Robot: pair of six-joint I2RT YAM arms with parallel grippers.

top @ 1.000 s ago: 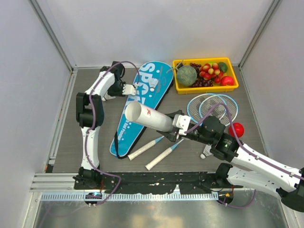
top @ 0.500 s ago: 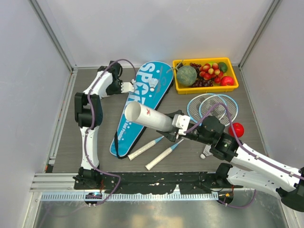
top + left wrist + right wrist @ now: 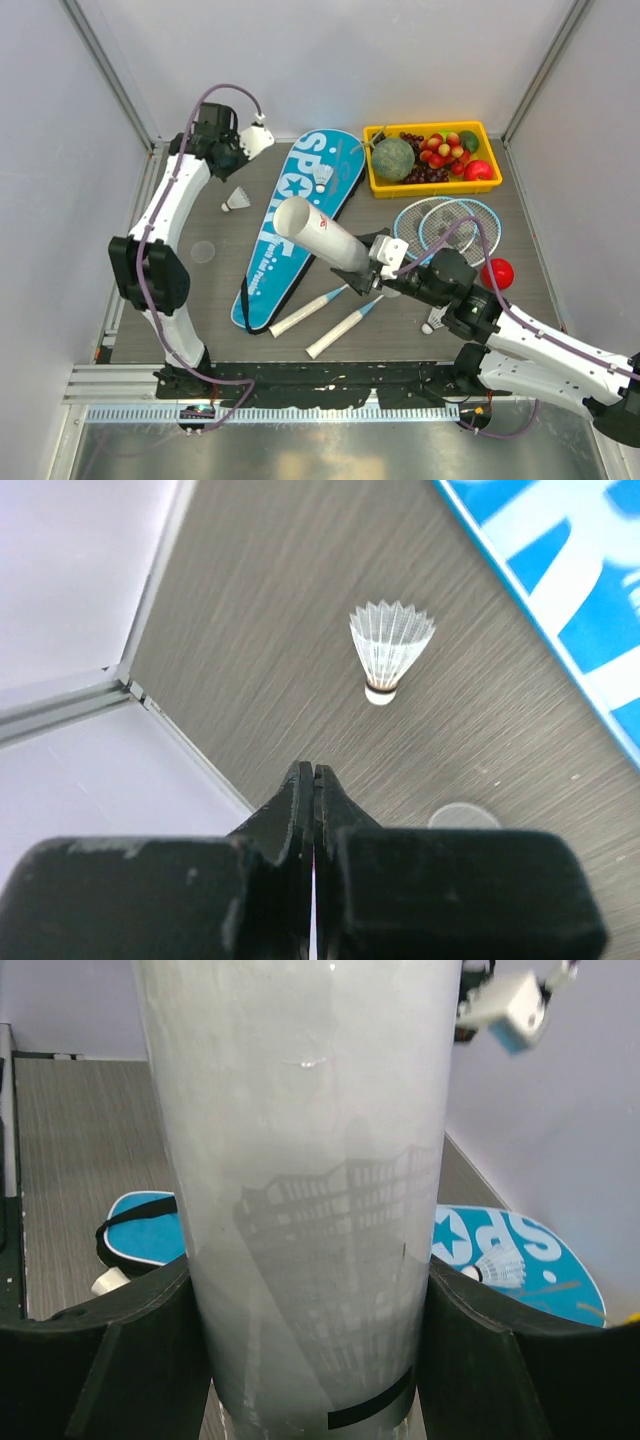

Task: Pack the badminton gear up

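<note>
Left gripper (image 3: 314,778) pinched closed, empty; small white feathered shuttlecock (image 3: 390,652) lies apart at its 1 o'clock. Right gripper (image 3: 380,265) clamps long white cylindrical tube (image 3: 322,233).

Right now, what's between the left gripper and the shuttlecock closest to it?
Nothing but bare table lies between the shut left gripper and that shuttlecock. The left wrist view shows this.

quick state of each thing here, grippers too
left gripper: shut, empty, above table
tube: held tilted, open end raised
right gripper: shut on tube
bag: flat on table
shuttlecock on bag: lying loose
shuttlecock by left gripper: loose on table
rackets: flat on table, heads overlapping
</note>
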